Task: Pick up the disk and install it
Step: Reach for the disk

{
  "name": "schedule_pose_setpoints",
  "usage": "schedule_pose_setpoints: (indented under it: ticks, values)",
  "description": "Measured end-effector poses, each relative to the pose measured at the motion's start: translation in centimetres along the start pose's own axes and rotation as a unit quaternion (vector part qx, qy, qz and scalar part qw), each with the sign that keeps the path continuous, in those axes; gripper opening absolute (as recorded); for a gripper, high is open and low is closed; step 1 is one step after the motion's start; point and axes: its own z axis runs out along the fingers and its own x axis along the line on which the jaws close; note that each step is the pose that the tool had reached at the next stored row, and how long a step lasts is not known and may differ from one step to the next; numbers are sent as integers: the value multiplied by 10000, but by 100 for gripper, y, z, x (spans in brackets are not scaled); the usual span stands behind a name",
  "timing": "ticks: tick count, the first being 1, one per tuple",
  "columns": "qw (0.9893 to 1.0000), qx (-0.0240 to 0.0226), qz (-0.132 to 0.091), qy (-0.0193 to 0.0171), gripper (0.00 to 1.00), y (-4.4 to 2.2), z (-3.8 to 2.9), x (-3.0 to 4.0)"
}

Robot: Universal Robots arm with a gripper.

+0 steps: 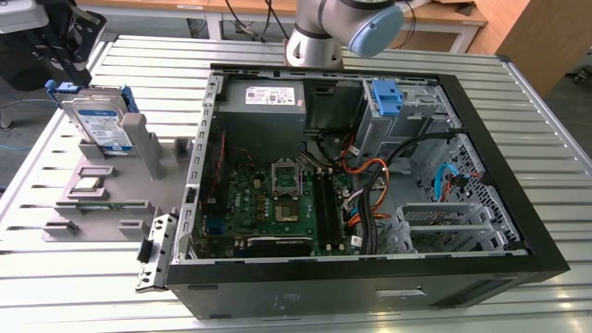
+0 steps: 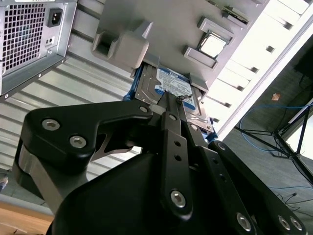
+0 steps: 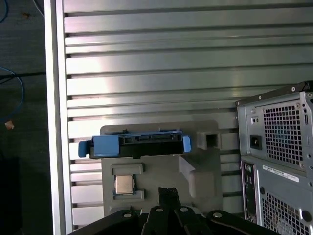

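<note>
Exterior view: the disk (image 1: 97, 123) stands on edge in a slot of the grey fixture (image 1: 111, 208), on the slatted table (image 1: 74, 298) at the exterior view's left, well apart from the inside of the open computer case (image 1: 324, 298). Its long axis looks upright and tilts slightly toward the far side. The labelled face turns toward the near side, and the blue carrier frames the top and both side edges.

The gripper (image 1: 79, 73) hangs just above and to the far left of the disk's top edge. In the second wrist view the gripper (image 2: 173, 98) has its 2 fingers (image 2: 171, 127) pressed together with nothing between them, and the tips lie over the label of the disk (image 2: 146, 88) — whether they touch it I cannot tell.

In the first wrist view the disk (image 3: 134, 145) shows edge-on from above as 1 blue-ended bar across the fixture (image 3: 205, 174), with a small square chip (image 3: 124, 185) seated just beside it.
</note>
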Motion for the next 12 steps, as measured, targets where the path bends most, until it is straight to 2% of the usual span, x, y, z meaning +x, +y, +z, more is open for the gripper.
schedule_pose_setpoints:
  ticks: [12]
  values:
    - [10000, -2, 1, 1, 11, 20, 2, 2]
